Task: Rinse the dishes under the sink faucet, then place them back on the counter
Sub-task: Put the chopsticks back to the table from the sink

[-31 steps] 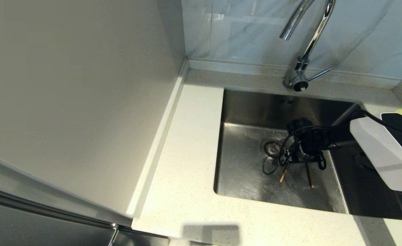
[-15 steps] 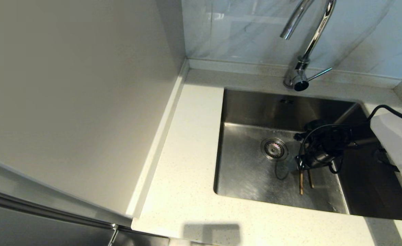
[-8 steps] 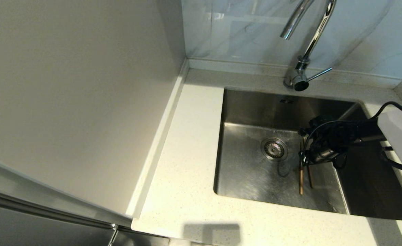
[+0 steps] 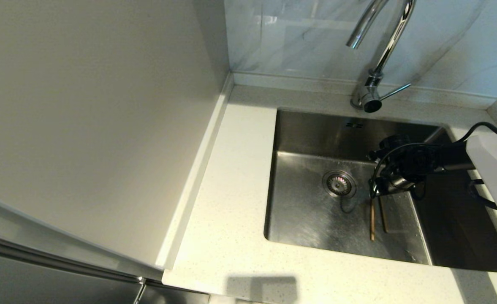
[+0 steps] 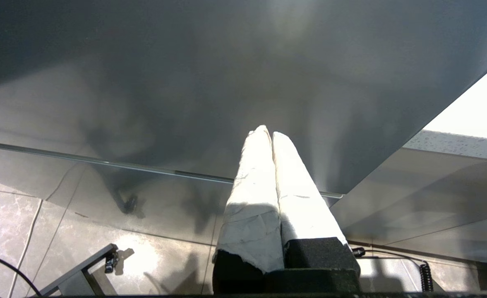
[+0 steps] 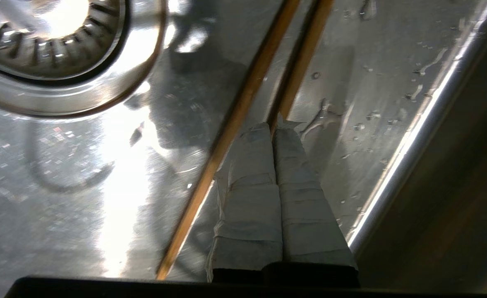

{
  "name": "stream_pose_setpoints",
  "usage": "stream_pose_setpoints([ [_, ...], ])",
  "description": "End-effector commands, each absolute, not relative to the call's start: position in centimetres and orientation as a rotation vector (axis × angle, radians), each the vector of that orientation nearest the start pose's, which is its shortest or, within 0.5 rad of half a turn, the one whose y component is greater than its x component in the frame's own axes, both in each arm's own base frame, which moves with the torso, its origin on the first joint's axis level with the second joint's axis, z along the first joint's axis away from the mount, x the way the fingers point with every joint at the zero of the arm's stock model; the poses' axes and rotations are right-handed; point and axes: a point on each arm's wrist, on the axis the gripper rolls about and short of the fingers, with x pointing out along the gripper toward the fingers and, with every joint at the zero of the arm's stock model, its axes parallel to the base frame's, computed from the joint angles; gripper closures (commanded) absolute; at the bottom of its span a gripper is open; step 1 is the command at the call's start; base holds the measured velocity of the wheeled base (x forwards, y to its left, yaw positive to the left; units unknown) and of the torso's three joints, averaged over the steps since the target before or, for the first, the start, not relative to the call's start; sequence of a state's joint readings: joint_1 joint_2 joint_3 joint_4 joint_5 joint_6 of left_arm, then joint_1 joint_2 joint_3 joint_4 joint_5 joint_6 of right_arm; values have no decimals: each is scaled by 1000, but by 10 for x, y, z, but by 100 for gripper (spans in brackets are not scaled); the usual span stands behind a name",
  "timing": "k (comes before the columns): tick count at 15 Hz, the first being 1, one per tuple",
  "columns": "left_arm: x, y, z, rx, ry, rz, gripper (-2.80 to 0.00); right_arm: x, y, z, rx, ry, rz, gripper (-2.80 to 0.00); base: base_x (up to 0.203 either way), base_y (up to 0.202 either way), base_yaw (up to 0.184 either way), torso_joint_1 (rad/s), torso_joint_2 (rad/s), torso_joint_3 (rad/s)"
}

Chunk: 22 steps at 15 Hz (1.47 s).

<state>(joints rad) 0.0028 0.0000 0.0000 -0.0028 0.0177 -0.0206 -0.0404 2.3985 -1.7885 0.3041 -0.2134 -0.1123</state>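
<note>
Two brown chopsticks (image 4: 372, 223) (image 4: 384, 221) lie side by side on the floor of the steel sink (image 4: 307, 219), right of the drain (image 4: 339, 183). My right gripper (image 4: 375, 195) reaches into the basin from the right, low over their far ends. In the right wrist view this gripper (image 6: 273, 126) is shut, its taped tips over one chopstick (image 6: 303, 58), which runs out of sight beneath the fingers. The other chopstick (image 6: 231, 124) lies free beside them. The chrome faucet (image 4: 385, 46) stands behind the sink; no water shows. Both bowls are out of view. My left gripper (image 5: 267, 131) is shut and parked below the counter.
The speckled counter (image 4: 231, 190) wraps the sink's left and front. A tall plain panel (image 4: 83, 126) closes off the left side. The faucet's side lever (image 4: 396, 90) points right. The sink's right wall (image 6: 417, 136) runs close beside my right fingers.
The right gripper swept right across the sink floor and pushed the slanted chopstick up beside the other one. Since then it has drawn slightly back and up; the chopsticks stay put.
</note>
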Motion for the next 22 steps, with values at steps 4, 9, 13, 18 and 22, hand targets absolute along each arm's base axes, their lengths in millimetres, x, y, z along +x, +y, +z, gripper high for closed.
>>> stream_pose_setpoints([
  [4,-23,0,76,-22,-6,21,0,472,-23,82,-190,919,-190,-280,0,0,0,0,0,0],
  [9,-23,0,76,-22,-6,21,0,479,-24,78,-182,911,-192,-280,0,0,0,0,0,0],
  [13,-23,0,76,-22,-6,21,0,484,-24,67,-172,923,-173,-280,0,0,0,0,0,0],
  [18,-23,0,76,-22,-6,21,0,484,-29,58,-164,947,-170,-280,0,0,0,0,0,0],
  [22,-23,0,76,-22,-6,21,0,483,-33,54,-160,960,-169,-280,0,0,0,0,0,0],
])
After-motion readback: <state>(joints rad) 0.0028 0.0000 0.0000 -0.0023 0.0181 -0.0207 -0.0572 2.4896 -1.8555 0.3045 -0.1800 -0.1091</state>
